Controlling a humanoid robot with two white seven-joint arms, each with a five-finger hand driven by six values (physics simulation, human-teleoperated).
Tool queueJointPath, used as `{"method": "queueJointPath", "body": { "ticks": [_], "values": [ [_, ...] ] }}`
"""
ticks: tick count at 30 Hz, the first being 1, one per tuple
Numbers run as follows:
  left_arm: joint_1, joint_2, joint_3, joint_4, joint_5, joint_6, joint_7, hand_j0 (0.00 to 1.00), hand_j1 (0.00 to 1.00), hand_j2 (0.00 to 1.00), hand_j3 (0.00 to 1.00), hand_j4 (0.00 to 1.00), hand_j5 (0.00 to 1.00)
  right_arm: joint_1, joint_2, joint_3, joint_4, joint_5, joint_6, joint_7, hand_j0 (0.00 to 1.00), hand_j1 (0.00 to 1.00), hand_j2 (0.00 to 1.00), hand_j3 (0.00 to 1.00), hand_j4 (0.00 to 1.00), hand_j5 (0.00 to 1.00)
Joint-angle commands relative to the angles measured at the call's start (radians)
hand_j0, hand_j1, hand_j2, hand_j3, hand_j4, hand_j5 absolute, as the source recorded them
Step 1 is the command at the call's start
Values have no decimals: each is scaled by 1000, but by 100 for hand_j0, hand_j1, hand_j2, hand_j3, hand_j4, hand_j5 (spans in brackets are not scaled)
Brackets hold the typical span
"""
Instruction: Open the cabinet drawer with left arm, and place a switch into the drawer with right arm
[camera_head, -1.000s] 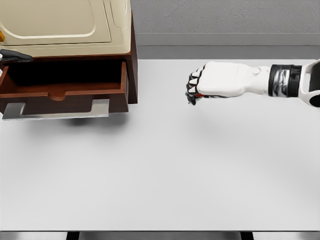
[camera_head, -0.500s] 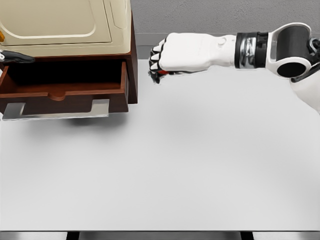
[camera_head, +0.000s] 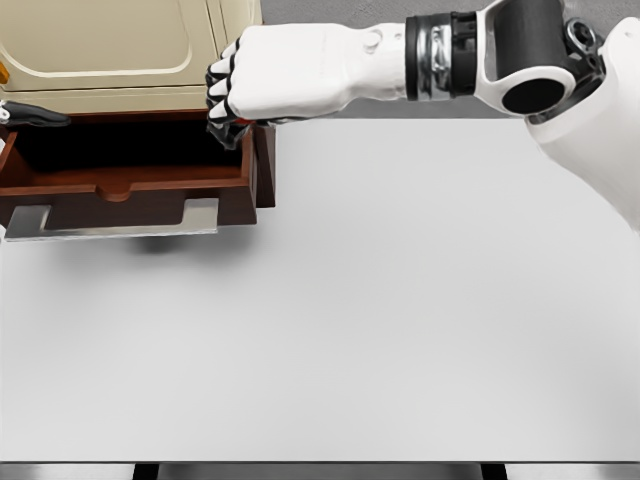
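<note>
- Since half a second ago the right hand (camera_head: 240, 95) has travelled left from beside the cabinet (camera_head: 130, 50) to hang over the right end of the open drawer (camera_head: 130, 185).
- Its fingers (camera_head: 222, 100) are curled into a tight fist; the switch cannot be made out inside it.
- At the far left edge, a dark fingertip of the left hand (camera_head: 25, 115) shows by the drawer's rim; its fingers' state cannot be told.
- Drawer and cabinet stand on the white table (camera_head: 400, 330).
</note>
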Motion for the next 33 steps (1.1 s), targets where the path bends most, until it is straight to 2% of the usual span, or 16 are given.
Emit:
{"method": "queueJointPath", "body": {
  "ticks": [1,4,7,10,15,18,24,27,28,29,30,31,33],
  "values": [
    [0,1,1,0,7,2,0,100,100,100,100,100,100,-3,54,15,33,-7,4,-2,44,44,44,44,44,44],
    [0,1,1,2,7,2,0,100,100,100,100,100,100,-25,132,44,119,-4,4,-2,44,44,44,44,44,44],
    [0,1,0,2,5,1,0,100,100,100,100,100,100,-58,222,66,271,2,4,-2,43,43,43,43,43,43],
    [2,1,0,2,5,-1,0,100,100,100,100,100,100,-75,279,82,369,8,4,-2,43,43,43,43,43,43],
    [2,0,-2,6,5,-2,0,100,100,100,100,100,100,-77,291,95,397,10,4,-2,43,43,43,43,43,43],
    [2,0,-2,6,5,-2,0,100,100,100,100,100,100,-83,319,101,464,11,4,-2,43,43,43,43,43,43],
    [2,0,-4,6,5,-4,0,100,100,100,100,100,100,-89,344,105,528,22,4,-2,46,46,46,46,46,46],
    [2,0,-11,8,3,-7,0,100,100,100,100,100,100,-94,353,98,541,60,4,-2,58,58,58,58,58,58],
    [2,0,-11,8,3,-7,0,100,100,100,100,100,100,-94,362,93,541,70,4,-2,65,65,65,65,65,65],
    [2,0,-11,6,3,-7,0,100,100,100,100,100,100,-94,367,92,541,100,4,-2,78,78,78,78,78,78],
    [2,0,-11,8,3,-7,0,100,100,100,100,100,100,-94,371,90,541,117,4,-2,97,97,97,97,97,97],
    [2,0,-11,8,3,-7,0,100,100,100,100,100,100,-95,373,90,539,119,4,-2,100,100,100,100,100,100],
    [2,0,-11,8,3,-7,0,100,100,100,100,100,100,-92,373,90,533,117,4,-2,100,100,100,100,100,100]
  ]
}}
